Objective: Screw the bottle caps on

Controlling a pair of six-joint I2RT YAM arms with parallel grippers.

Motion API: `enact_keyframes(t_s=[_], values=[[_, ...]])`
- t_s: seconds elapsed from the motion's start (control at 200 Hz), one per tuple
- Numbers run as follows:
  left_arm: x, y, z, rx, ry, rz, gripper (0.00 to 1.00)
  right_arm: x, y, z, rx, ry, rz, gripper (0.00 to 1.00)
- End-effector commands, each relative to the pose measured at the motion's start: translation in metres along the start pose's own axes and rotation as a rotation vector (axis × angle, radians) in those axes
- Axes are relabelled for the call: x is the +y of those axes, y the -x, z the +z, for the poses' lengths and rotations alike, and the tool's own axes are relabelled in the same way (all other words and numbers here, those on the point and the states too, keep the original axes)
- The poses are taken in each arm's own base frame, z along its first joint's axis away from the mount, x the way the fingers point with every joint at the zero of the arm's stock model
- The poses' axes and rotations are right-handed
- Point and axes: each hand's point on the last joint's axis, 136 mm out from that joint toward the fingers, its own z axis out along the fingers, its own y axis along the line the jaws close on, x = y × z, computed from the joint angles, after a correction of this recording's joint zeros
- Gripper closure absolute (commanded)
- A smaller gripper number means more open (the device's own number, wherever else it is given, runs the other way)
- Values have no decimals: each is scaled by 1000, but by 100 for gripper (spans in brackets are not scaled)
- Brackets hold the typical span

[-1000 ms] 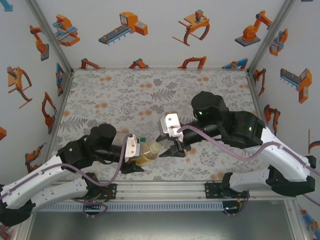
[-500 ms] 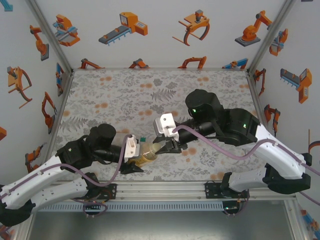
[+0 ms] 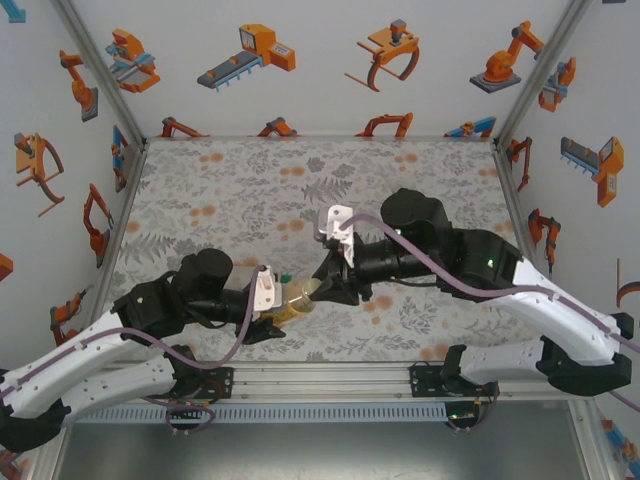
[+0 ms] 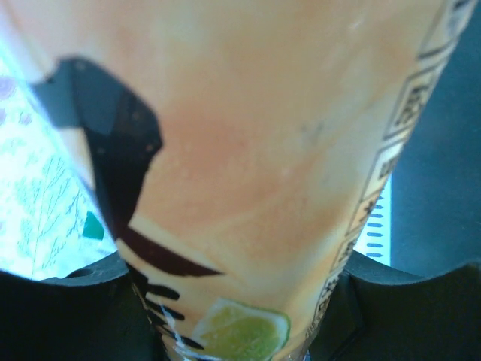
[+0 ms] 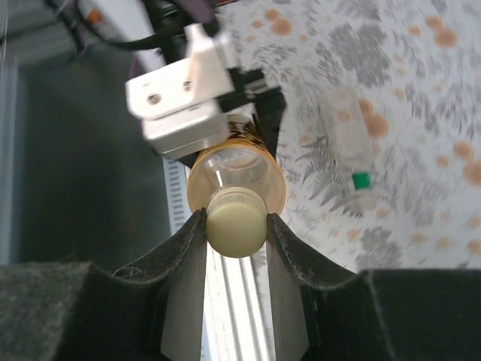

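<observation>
One cap going on: left gripper [image 3: 272, 318] clamps the amber bottle [image 5: 234, 169] sideways well above the table [image 3: 220, 200], right gripper [image 3: 325, 290] pinches the pale yellowish cap [image 5: 235, 221] at its mouth, likely not tight yet; clear bottle [image 5: 347, 128] lying beyond seems to wear its green cap [image 5: 361, 180].

Bright, even light, soft shadows. Right at the left gripper [image 4: 239, 323], the amber bottle [image 4: 255, 143] blurs — washed-out glare to the gripper's left.

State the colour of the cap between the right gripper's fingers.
Pale yellowish; the cap shows best in the right wrist view.
</observation>
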Motion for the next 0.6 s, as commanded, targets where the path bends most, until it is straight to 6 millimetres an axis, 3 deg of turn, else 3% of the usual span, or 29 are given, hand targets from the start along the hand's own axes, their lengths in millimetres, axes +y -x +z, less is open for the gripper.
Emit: enact_keyframes(t_s=[0.0, 0.245, 0.35, 0.476, 0.596], values=[[25, 40, -14, -149, 142, -17, 100, -56, -34, 7, 18, -305, 442, 100], [39, 42, -13, -139, 209, -44, 100, -95, -84, 16, -16, -476, 1154, 100], [39, 44, -13, -150, 212, -41, 100, -101, -90, 18, -55, -491, 1209, 98], [40, 43, -13, -152, 219, -39, 100, -96, -83, 21, -59, -453, 1206, 89], [36, 40, -11, -144, 198, -20, 100, -94, -71, 12, -79, -434, 1126, 67]])
